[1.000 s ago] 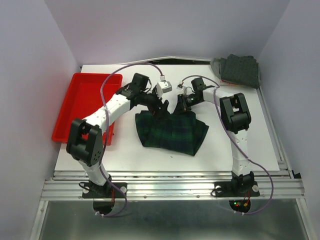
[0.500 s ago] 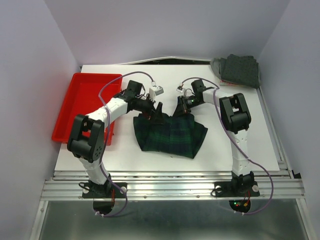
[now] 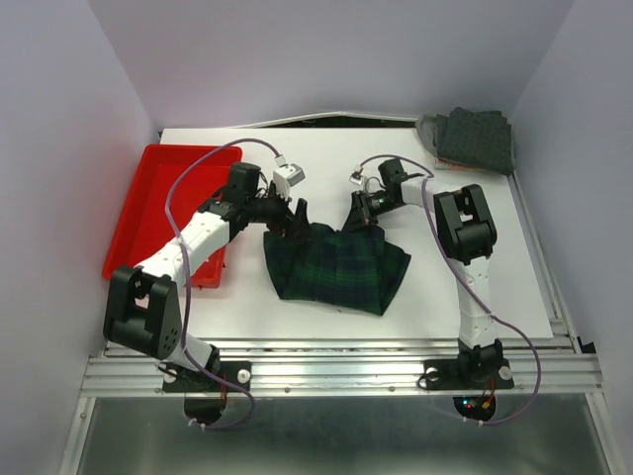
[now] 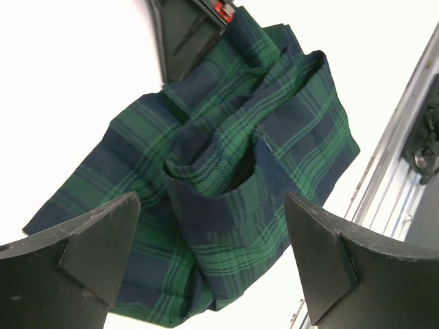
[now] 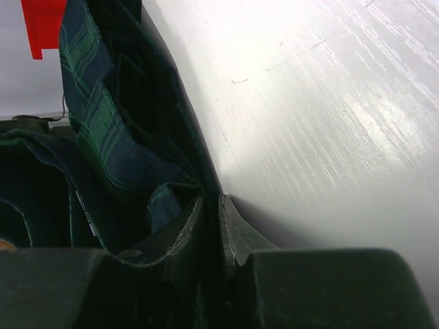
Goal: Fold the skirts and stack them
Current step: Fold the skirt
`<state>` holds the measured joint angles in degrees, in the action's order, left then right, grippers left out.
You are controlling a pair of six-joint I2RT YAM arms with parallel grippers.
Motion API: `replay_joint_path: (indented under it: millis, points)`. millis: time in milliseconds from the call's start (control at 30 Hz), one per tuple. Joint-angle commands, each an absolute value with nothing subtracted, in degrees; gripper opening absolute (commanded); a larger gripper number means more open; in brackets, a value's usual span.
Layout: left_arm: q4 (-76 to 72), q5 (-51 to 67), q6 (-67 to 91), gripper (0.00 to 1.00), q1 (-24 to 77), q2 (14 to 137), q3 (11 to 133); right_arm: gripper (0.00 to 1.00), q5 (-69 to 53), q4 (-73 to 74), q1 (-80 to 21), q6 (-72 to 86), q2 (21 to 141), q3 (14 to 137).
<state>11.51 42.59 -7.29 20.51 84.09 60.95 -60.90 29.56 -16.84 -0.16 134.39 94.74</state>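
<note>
The green-navy plaid skirt (image 3: 336, 267) lies crumpled in the middle of the table. My left gripper (image 3: 294, 220) hovers open over its far left corner; in the left wrist view the skirt (image 4: 226, 157) lies below and between my wide-apart fingers (image 4: 75, 260), untouched. My right gripper (image 3: 356, 213) is shut on the skirt's far edge; the right wrist view shows its jaws (image 5: 209, 219) closed on a thin fold of the plaid cloth (image 5: 103, 137). The charcoal dotted skirt (image 3: 477, 139) lies folded at the far right corner, with a grey cloth edge (image 3: 427, 127) showing beneath it.
A red plastic tray (image 3: 163, 203) stands at the left, under my left arm; a corner of it shows in the right wrist view (image 5: 44, 24). The metal rail (image 3: 336, 371) runs along the table's near edge. Walls enclose the table.
My left arm has swung left and its gripper has drawn back a little from the skirt's far edge. The right gripper and the skirt have hardly moved.
</note>
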Motion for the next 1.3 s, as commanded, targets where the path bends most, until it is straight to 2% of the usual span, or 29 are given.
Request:
replay_joint_path:
  millis: [0,200,400,433,533,633,767,800,833,1267]
  points:
    - [10.3,46.4,-6.6,0.99,20.7,84.3,57.8,0.21,-58.5,30.0,-17.1,-1.6,133.7,92.8]
    - [7.5,49.4,-5.3,0.99,20.7,88.9,55.8,0.21,-58.5,30.0,-17.1,-1.5,133.6,92.5]
    - [3.4,50.4,-2.7,0.99,20.7,91.2,55.4,0.14,-59.2,30.0,-17.1,-1.4,133.6,91.8]
    - [2.4,50.4,-2.4,0.98,20.7,91.1,55.3,0.14,-59.5,30.0,-17.1,-1.5,133.7,91.7]
    - [0.4,51.4,-0.9,0.86,20.7,90.8,54.6,0.12,-60.1,30.0,-17.1,-1.8,133.7,91.0]
    - [-3.4,53.4,1.9,0.69,20.7,90.5,54.1,0.1,-60.7,30.0,-17.1,-1.8,133.8,90.4]
    - [-5.3,54.1,4.8,0.21,20.7,90.2,54.1,0.08,-61.2,29.8,-17.6,-2.2,133.6,89.7]
    - [-5.8,54.1,5.6,0.03,20.6,89.9,54.0,0.07,-61.2,29.9,-17.6,-2.4,133.5,89.5]
    - [-6.6,54.1,6.6,0.0,20.7,89.4,54.1,0.07,-61.4,29.9,-17.6,-2.5,133.4,89.2]
    - [-16.1,53.6,16.7,0.0,20.7,89.6,55.5,0.06,-63.3,29.8,-19.2,-3.9,132.5,87.5]
